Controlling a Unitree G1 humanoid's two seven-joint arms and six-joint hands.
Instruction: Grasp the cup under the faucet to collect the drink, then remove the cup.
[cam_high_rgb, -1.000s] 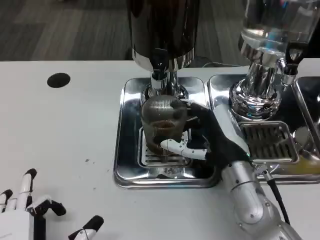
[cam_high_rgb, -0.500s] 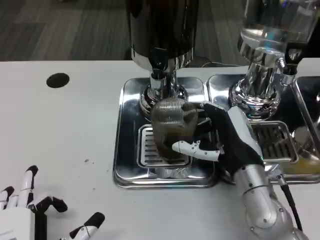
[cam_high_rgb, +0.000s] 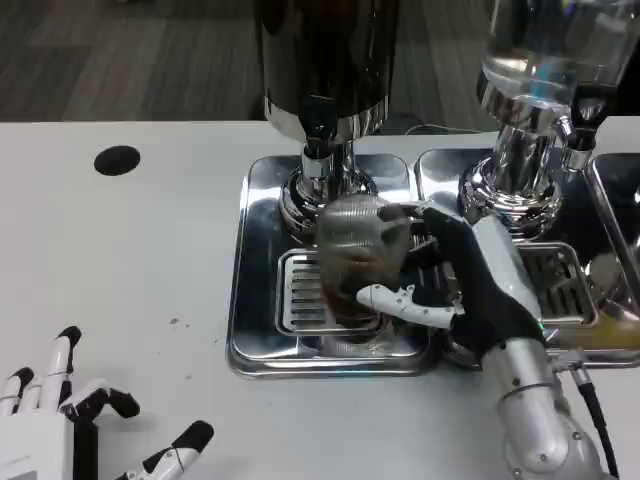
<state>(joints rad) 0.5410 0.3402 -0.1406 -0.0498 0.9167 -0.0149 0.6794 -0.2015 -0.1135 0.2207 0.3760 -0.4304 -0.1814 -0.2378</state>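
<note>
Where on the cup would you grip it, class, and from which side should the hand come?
Grip the cup round its ribbed side wall, coming from its right, as the right hand does now. The faucet stands close behind and above, so the top is a poorer approach.

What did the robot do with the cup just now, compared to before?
The right hand, gripping the cup all along, carried it rightward and slightly nearer, out from under the faucet; the cup is blurred and looks tilted. The left hand stayed at the table's near edge, fingers apart, barely shifting. The tray and both dispensers kept their places.
</note>
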